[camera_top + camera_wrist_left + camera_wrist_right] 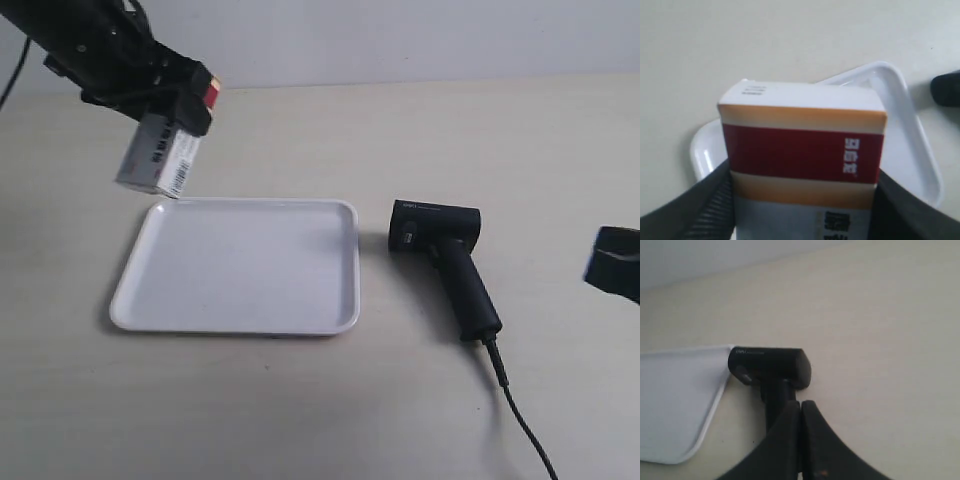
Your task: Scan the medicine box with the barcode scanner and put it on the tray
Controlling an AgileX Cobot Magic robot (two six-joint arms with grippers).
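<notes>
The medicine box (pixel 160 158) hangs in the air over the tray's far left corner, barcode side showing, held by the arm at the exterior view's left. In the left wrist view the box (pixel 802 150) fills the space between my left gripper's (pixel 802 210) black fingers, its red and tan bands facing the camera. The white tray (pixel 240 265) lies flat on the table below it. The black barcode scanner (pixel 445 260) lies on the table right of the tray, cable trailing toward the front. My right gripper (pixel 801 407) is shut with nothing in it, hovering off to the right of the scanner.
The scanner's black cable (pixel 525 425) runs along the table to the front edge. A pale wall rises behind the beige table (pixel 500 130). The right arm's end (pixel 612 262) shows at the exterior view's right edge.
</notes>
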